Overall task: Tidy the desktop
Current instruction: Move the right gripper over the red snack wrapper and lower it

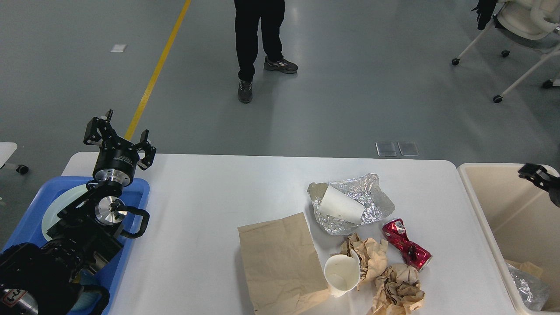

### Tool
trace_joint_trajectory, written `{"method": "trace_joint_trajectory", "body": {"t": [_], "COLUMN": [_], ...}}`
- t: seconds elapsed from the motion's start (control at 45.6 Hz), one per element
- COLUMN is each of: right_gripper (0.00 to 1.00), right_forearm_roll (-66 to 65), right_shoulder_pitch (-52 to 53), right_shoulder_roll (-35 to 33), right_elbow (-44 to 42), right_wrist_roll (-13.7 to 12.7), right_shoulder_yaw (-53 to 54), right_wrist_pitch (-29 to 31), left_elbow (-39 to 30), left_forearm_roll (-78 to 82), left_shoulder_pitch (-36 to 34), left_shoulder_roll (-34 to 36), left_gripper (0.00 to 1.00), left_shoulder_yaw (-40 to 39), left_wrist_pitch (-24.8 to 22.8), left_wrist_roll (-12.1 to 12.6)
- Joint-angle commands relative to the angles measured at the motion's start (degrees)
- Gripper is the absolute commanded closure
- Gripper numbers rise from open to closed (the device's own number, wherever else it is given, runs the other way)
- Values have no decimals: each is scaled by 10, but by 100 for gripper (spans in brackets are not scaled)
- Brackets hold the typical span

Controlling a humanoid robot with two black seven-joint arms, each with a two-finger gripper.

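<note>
Left gripper [117, 139] is seen raised above the blue tray [140, 192] at the desktop's left end, its fingers spread apart and holding nothing. Of the right gripper [536, 174] only a dark tip is seen over the beige bin [481, 205] at the right edge, and whether it is apart or together cannot be told.

The desktop [210, 197] fills the lower view, white and smooth; being rigid and fixed, it is not itself lifted, and light litter is judged likely to slide on it when pushed. The rubbish is clustered right of centre. A white paper cup [340, 204] lies tilted on crumpled foil [372, 197]; another paper cup [342, 273] lies beside a flat brown paper bag [280, 258]. These are judged light and easily crushed, best taken across the rim or wall with gentle closing. The crushed red can [407, 244] is judged stiffer and somewhat slippery, best pinched across its narrowed middle. Two wads of brown paper [400, 291] are soft and can be gripped anywhere.
</note>
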Motion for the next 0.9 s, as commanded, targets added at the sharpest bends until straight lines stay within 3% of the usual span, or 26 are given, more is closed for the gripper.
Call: {"method": "trace_joint_trajectory", "body": {"t": [0.0, 0.11, 0.197, 0.46, 0.658, 0.877], "right_gripper": [0, 0, 0, 0, 0, 0], "right_forearm_roll": [-23, -24, -28, -23, -21, -26], "right_shoulder_pitch": [95, 161, 245, 476, 589, 667], "right_shoulder_roll": [87, 147, 184, 199, 206, 217], "right_elbow": [3, 23, 85, 299, 387, 443], "right_wrist_roll": [-1, -1, 0, 1, 3, 1], "right_shoulder_yaw": [-115, -178, -196, -185, -183, -186], "right_wrist_pitch": [22, 72, 151, 317, 358, 363], "left_elbow": [0, 0, 0, 0, 0, 0], "left_forearm_roll": [0, 0, 0, 0, 0, 0], "left_shoulder_pitch": [1, 1, 0, 0, 0, 0], "left_shoulder_roll": [0, 0, 0, 0, 0, 0], "left_gripper": [4, 4, 4, 4, 4, 4], "left_shoulder_yaw": [0, 0, 0, 0, 0, 0], "left_wrist_pitch": [0, 0, 0, 0, 0, 0], "left_wrist_roll": [0, 0, 0, 0, 0, 0]}}
